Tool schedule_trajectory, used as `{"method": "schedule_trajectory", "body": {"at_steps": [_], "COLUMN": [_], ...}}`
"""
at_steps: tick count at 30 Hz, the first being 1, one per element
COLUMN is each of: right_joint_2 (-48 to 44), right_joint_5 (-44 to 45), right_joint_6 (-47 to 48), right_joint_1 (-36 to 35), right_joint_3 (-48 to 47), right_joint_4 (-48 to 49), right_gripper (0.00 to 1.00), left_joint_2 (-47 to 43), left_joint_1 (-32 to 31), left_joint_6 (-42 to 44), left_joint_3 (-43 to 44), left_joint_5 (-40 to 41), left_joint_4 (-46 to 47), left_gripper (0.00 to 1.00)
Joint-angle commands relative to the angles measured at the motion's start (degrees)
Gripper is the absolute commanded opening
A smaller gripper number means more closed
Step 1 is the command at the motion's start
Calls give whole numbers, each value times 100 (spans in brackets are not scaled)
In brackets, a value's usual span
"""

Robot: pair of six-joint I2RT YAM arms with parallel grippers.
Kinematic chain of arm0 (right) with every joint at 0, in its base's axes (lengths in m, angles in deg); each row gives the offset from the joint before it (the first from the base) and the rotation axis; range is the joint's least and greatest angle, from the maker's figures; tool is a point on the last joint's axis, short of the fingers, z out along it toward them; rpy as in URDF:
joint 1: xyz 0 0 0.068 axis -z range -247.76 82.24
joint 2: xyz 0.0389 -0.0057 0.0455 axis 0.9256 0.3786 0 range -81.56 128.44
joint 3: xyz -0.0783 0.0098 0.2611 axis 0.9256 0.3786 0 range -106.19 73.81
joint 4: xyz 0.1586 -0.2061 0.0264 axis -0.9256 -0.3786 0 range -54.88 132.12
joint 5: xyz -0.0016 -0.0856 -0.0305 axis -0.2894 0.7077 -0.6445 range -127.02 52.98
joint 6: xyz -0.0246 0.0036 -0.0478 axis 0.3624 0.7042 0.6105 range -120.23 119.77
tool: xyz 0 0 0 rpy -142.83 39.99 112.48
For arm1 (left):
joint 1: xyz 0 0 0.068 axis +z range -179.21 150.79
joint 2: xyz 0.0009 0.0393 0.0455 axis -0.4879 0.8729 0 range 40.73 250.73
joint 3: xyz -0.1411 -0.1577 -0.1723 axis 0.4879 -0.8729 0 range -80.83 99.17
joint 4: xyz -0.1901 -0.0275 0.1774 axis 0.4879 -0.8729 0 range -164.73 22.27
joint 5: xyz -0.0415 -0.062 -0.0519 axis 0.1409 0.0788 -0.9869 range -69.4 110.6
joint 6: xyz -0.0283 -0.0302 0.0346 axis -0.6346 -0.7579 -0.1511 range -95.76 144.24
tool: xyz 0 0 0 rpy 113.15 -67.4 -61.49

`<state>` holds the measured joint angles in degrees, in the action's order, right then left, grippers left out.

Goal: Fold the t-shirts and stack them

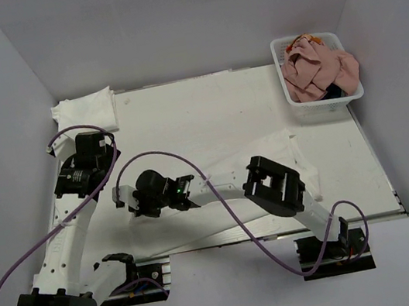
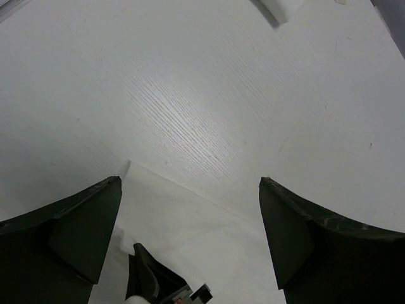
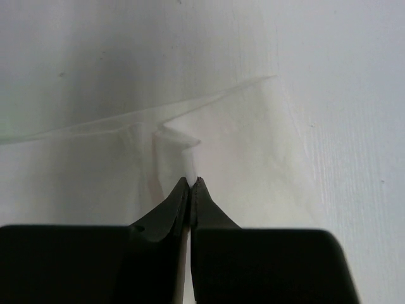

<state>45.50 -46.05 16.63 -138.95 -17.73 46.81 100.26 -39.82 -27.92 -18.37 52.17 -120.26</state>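
Observation:
A white t-shirt (image 1: pixel 304 170) lies flat across the near part of the table, mostly under my right arm. My right gripper (image 1: pixel 128 202) is shut on a pinched fold of its edge, which shows in the right wrist view (image 3: pixel 188 159) just ahead of the closed tips (image 3: pixel 191 181). My left gripper (image 1: pixel 97 152) hovers open and empty (image 2: pixel 190 181) high above the same shirt's corner (image 2: pixel 190 231). Plain white folded shirts (image 1: pixel 85 110) are stacked at the far left corner. A pink shirt (image 1: pixel 316 67) and a navy one (image 1: pixel 335 89) lie in the basket. No Coca-Cola print is visible.
The white mesh basket (image 1: pixel 321 107) stands at the far right corner. Grey walls enclose the table on three sides. My right gripper's body (image 2: pixel 152 285) shows at the bottom of the left wrist view. Purple cables loop beside both arms.

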Motion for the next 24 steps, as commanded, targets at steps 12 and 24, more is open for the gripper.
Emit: {"method": "schedule_trajectory", "body": {"at_steps": [12,24], "right_joint_2": [-499,-296], "right_joint_5": [3124,2303], "right_joint_6": [133,-403], "right_joint_1": [-798,-1133], "right_joint_3": [-30,163], "right_joint_4": [690,349], "right_gripper": [0,7], "left_joint_2": [-108,-46], "left_joint_1": [15,-37], "left_joint_6": [-119,-119], "left_joint_3": [109,56], "left_joint_5": [156,394], "left_joint_4": [-64,-240], "left_gripper": [99,99]}}
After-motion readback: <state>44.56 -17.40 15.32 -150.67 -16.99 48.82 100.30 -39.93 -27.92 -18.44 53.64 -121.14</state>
